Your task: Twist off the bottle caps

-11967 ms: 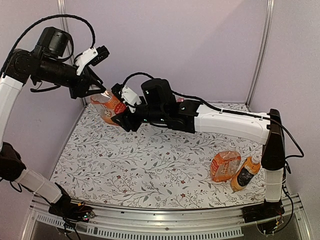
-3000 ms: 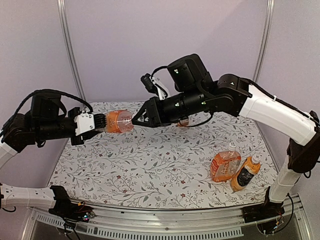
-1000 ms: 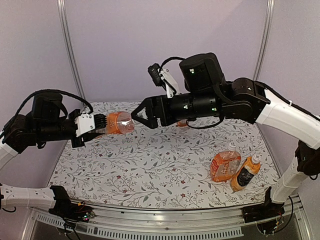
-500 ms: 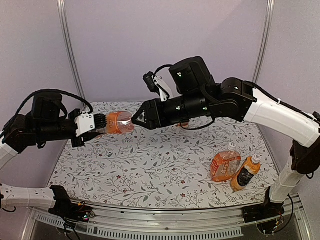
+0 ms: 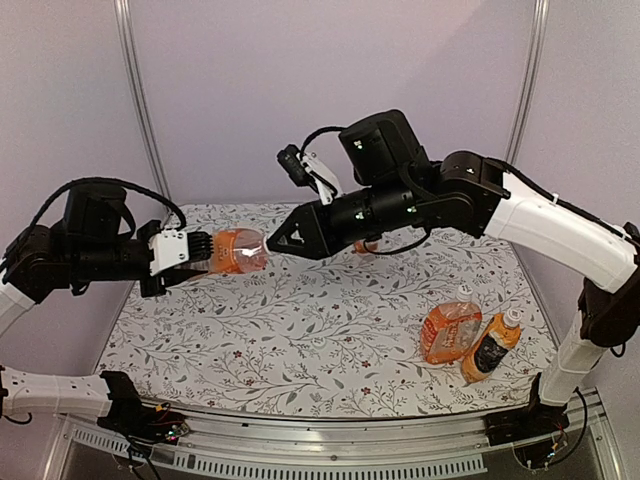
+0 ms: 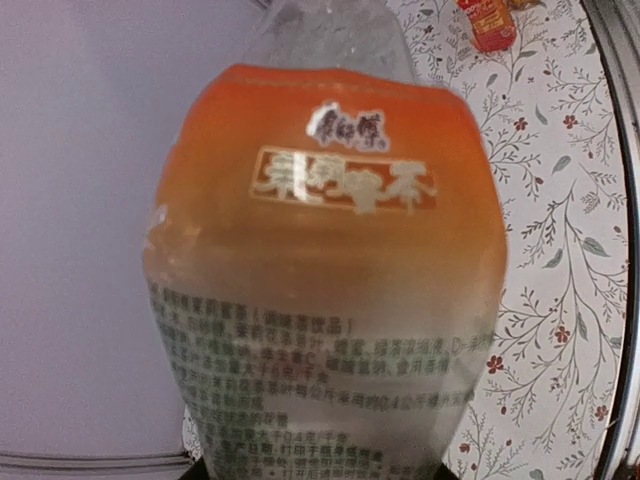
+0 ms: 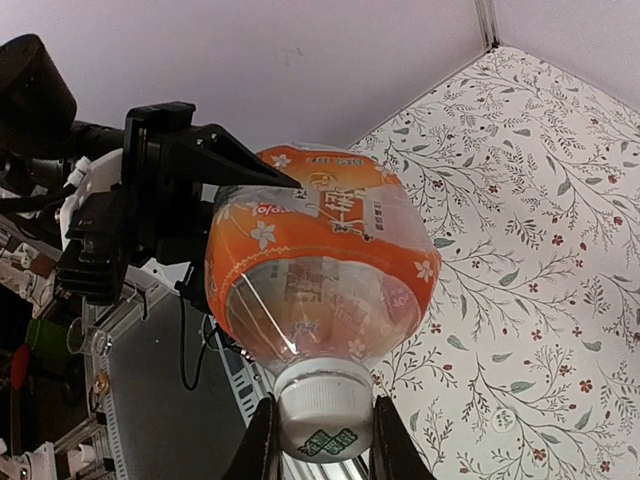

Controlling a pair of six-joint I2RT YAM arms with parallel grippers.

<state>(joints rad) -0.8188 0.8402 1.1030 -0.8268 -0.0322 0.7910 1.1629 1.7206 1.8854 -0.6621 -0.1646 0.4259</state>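
Note:
My left gripper (image 5: 203,250) is shut on the base of a clear bottle with an orange label (image 5: 238,249) and holds it level above the table's left side. The bottle fills the left wrist view (image 6: 325,270). My right gripper (image 5: 273,240) meets the bottle's neck end. In the right wrist view its two fingers (image 7: 258,440) press both sides of the white cap (image 7: 322,418), and the gripper (image 7: 322,445) is shut on it. The bottle's orange label (image 7: 320,215) and my left gripper (image 7: 170,190) show behind the cap.
Two capped bottles lie at the table's front right: an orange-labelled one (image 5: 449,331) and a dark-labelled one (image 5: 489,349). Another bottle (image 5: 366,244) lies at the back, partly hidden behind my right arm. A floral cloth (image 5: 300,330) covers the table.
The right gripper, open around the cap a second ago, has closed on it. The left arm and bottle are lower than they were twelve seconds ago.

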